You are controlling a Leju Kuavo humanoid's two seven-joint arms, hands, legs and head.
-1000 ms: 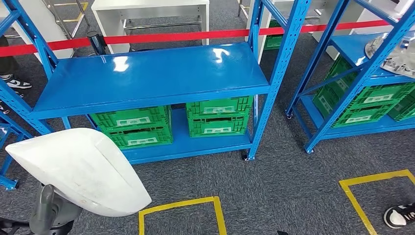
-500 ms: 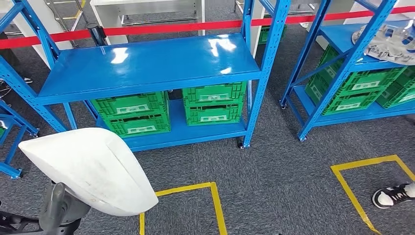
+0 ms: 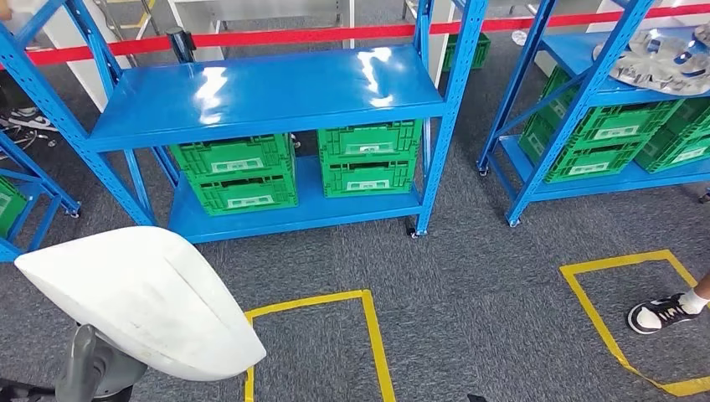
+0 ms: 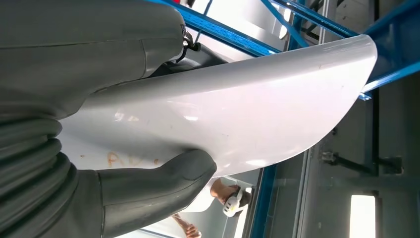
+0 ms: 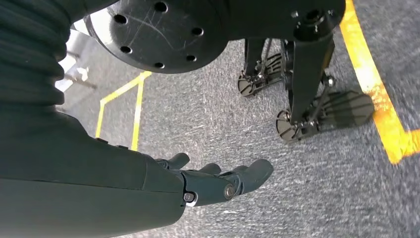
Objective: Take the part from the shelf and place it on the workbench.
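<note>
Holding a large white curved part point(image 3: 142, 297) low at the near left of the head view, left hand point(image 3: 94, 368) clamped on it from beneath, grey thumb and wrist visible under the shell's near edge. In the left wrist view, thick grey thumb point(image 4: 168, 181) pressed against the part's pale glossy face, rest of the hand wrapped round the other side; faint orange marking near the grip, too smeared to read. Part off the shelf, carried in the air above grey carpet point(image 3: 469, 310), tilted, wider rounded end toward the body. Right hand point(image 5: 218, 181) hanging over the floor, holding nothing, fingers loosely extended and apart. Ahead, blue shelf unit point(image 3: 268, 92) with bare glossy top deck; four green crates point(image 3: 293, 172) on the lower deck, stacked in two pairs side by side. Second blue rack point(image 3: 586, 84) to the right, silvery metal parts point(image 3: 653, 54) on its upper level, more green crates below. Red barrier tape point(image 3: 293, 35) stretched behind the shelves. Yellow tape squares point(image 3: 368, 335) on the carpet, one directly in front, another to the right. Person's shoe point(image 3: 657, 314) just inside that right square.
</note>
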